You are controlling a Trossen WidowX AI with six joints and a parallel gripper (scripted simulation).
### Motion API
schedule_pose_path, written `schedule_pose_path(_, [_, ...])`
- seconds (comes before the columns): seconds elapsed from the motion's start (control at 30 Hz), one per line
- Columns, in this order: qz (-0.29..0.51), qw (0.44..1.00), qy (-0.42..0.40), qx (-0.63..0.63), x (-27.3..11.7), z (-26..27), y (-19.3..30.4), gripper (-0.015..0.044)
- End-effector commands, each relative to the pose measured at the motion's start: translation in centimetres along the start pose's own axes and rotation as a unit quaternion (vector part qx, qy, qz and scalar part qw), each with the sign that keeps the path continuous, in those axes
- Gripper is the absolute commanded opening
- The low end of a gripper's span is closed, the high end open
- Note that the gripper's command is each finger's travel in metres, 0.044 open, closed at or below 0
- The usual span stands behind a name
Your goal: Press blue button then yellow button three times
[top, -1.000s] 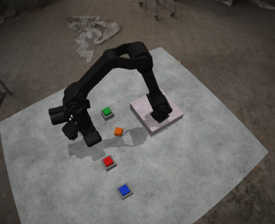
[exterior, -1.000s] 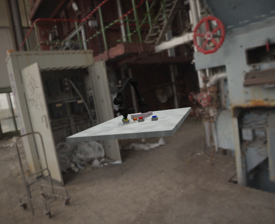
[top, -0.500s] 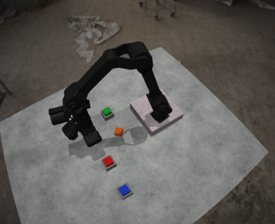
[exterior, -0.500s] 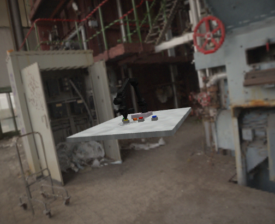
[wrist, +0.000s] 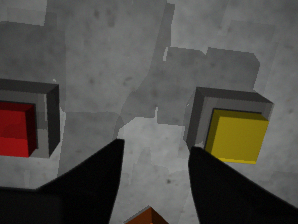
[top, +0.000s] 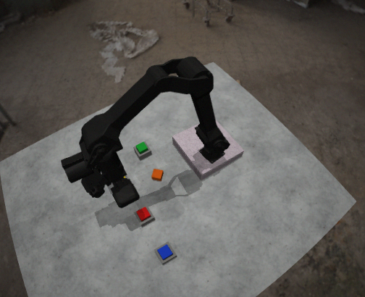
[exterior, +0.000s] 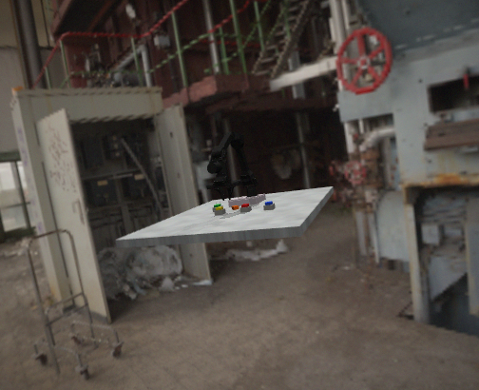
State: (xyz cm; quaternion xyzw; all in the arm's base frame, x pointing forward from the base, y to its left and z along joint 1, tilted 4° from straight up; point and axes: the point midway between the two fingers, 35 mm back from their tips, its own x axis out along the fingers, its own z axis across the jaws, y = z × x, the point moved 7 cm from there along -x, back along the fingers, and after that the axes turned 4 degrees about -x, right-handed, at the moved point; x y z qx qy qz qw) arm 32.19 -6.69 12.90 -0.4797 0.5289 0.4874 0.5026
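The gripper was seen with its fingers spread partway, and nothing was held between them. In the wrist view, bare grey counter was visible through the gap. The yellow button was found just beyond and to the side of one fingertip, in its grey housing, apart from the fingers and not touched by them. The red button was seen on the opposite side of the same view, also clear of the fingers. A corner of the orange block was caught at the bottom edge of the wrist view, between the two fingers but lower down on the counter.

From the top view, the arm was shown arched over from its pale base plate, with the gripper hung low above the counter. The yellow button was almost wholly hidden beneath the wrist in that view. The green button was placed near the arm's elbow side, the orange block between it and the red button, and the blue button well apart from the gripper, nearest the counter's front edge.
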Motion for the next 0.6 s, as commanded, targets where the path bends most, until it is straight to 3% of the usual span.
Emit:
schedule_pose_path(0.0, [-0.005, 1.000, -0.006, -0.008, -1.6, 6.3, -0.2, 0.0256])
schedule_pose_path(0.2, [-0.003, 1.000, -0.011, -0.008, -3.7, 15.7, 2.0, 0.0400])
schedule_pose_path(0.37, [0.001, 1.000, -0.014, -0.008, -5.3, 22.5, 5.8, 0.0400])
schedule_pose_path(0.57, [0.002, 1.000, -0.014, -0.008, -5.5, 23.3, 6.5, 0.0400])
